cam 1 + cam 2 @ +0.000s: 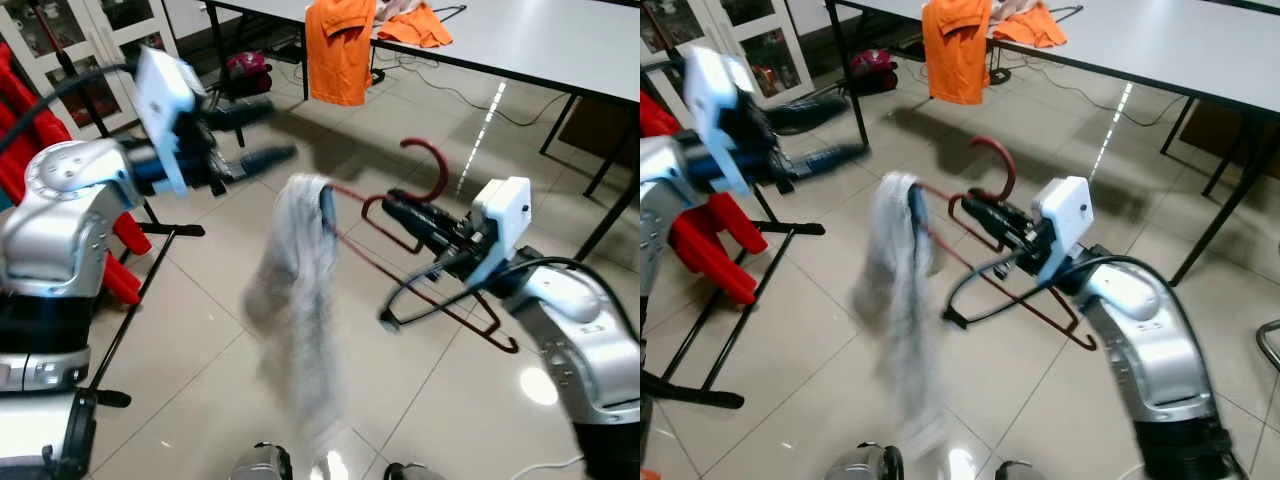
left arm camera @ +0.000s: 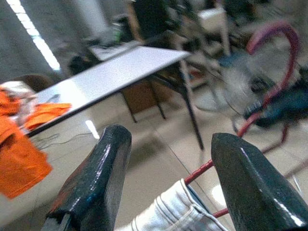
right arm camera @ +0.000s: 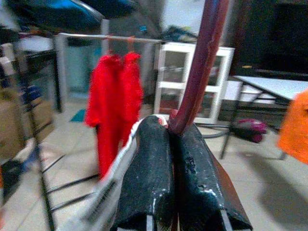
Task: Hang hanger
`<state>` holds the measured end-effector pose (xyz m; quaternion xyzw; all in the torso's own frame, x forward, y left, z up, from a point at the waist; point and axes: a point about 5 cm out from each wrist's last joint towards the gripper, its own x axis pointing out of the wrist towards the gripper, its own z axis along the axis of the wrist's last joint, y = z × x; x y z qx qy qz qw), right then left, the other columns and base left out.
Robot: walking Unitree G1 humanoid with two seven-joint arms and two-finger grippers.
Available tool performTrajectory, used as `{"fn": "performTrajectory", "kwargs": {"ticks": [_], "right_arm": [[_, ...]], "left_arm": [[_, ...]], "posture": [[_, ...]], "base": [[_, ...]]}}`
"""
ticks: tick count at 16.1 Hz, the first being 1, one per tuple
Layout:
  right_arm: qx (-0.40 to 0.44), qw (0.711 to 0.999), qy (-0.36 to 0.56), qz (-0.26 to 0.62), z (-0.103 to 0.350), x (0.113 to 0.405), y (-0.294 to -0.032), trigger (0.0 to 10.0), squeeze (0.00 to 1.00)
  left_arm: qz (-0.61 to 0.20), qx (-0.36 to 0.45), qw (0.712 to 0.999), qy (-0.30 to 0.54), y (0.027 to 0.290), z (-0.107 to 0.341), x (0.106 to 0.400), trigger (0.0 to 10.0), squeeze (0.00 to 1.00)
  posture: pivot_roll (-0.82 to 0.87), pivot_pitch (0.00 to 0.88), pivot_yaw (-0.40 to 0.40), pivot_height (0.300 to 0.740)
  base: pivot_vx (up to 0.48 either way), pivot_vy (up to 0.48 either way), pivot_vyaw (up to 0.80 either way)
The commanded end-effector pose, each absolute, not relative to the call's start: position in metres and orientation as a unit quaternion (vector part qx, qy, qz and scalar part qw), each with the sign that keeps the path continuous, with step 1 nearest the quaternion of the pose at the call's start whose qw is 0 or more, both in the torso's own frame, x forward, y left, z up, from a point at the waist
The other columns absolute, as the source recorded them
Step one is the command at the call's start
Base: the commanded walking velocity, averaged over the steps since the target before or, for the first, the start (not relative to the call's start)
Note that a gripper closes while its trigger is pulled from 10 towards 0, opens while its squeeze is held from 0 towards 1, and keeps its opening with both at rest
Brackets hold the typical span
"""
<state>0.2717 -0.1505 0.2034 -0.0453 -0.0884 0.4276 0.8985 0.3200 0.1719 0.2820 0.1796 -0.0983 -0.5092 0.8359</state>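
Item: red hanger, carrying a grey-white garment draped over one shoulder end. Held in mid-air above the tiled floor, between the two arms, hook curling upward.

Holder: right gripper, fingers pressed together on the hanger's neck just below the hook; the right wrist view shows the red stem pinched between the two black pads.

Left gripper: fingers spread, nothing between them, raised close to the hanger's draped end and aimed at it. Its wrist view shows the garment's edge and the red wire beyond the fingertips.

Destination, as judged: clothes rack with red garments hanging from its rail, at the robot's left.

Also present: white table with orange cloth hanging over its edge.

Risks, as judged:
- Garment sits on one end only and looks blurred, as if swinging; it may slide off.
- Narrow pinch on thin wire; the uneven load could twist the hanger in the grip.
- A tilted hook could miss the rail.
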Motion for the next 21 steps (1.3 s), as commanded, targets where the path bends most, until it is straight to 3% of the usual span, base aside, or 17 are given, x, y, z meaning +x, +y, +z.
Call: {"fn": "performTrajectory", "kwargs": {"ticks": [1, 3, 5, 6, 7, 10, 13, 17, 21], "right_arm": [[-0.055, 0.876, -0.151, 0.455, 0.236, 0.266, -0.151, 10.0, 0.0], [-0.057, 0.863, -0.141, 0.482, 0.238, 0.263, -0.153, 10.0, 0.0], [-0.049, 0.831, -0.115, 0.542, 0.244, 0.254, -0.156, 10.0, 0.0], [-0.048, 0.828, -0.113, 0.547, 0.245, 0.254, -0.156, 10.0, 0.0], [-0.039, 0.817, -0.112, 0.564, 0.251, 0.251, -0.158, 10.0, 0.0], [-0.027, 0.807, -0.115, 0.579, 0.26, 0.249, -0.16, 10.0, 0.0], [-0.018, 0.795, -0.115, 0.596, 0.266, 0.244, -0.16, 10.0, 0.0], [-0.016, 0.785, -0.107, 0.61, 0.268, 0.239, -0.159, 10.0, 0.0], [-0.018, 0.776, -0.1, 0.622, 0.269, 0.234, -0.156, 10.0, 0.0]], "left_arm": [[-0.532, 0.213, 0.814, -0.094, 0.17, 0.285, 0.322, 10.0, 1.0], [-0.557, 0.212, 0.799, -0.08, 0.171, 0.287, 0.325, 10.0, 1.0], [-0.614, 0.214, 0.76, -0.012, 0.178, 0.283, 0.327, 10.0, 1.0], [-0.617, 0.215, 0.757, -0.005, 0.18, 0.282, 0.327, 10.0, 1.0], [-0.63, 0.196, 0.751, 0.024, 0.189, 0.282, 0.332, 10.0, 0.0], [-0.639, 0.172, 0.748, 0.05, 0.201, 0.29, 0.336, 10.0, 0.0], [-0.664, 0.148, 0.728, 0.087, 0.206, 0.286, 0.334, 10.0, 0.0], [-0.714, 0.07, 0.688, 0.109, 0.188, 0.275, 0.324, 10.0, 0.0], [-0.732, 0.099, 0.658, 0.147, 0.176, 0.248, 0.319, 10.0, 0.0]], "posture": [[0.0, 0.057, 0.074, 0.74], [0.0, 0.057, 0.077, 0.74], [0.01, 0.057, 0.08, 0.74], [0.01, 0.057, 0.08, 0.74], [0.01, 0.057, 0.081, 0.74], [0.02, 0.058, 0.085, 0.74], [0.02, 0.056, 0.089, 0.74], [0.01, 0.053, 0.094, 0.74], [-0.01, 0.048, 0.098, 0.74]], "base": [[0.0, 0.0, 0.0], [0.0, 0.0, 0.0], [0.0, 0.0, 0.0], [0.0, 0.0, 0.0], [0.0, 0.0, 0.0], [0.0, 0.0, 0.0], [0.0, 0.0, 0.0], [0.0, 0.0, 0.0], [0.0, 0.0, 0.0]]}}
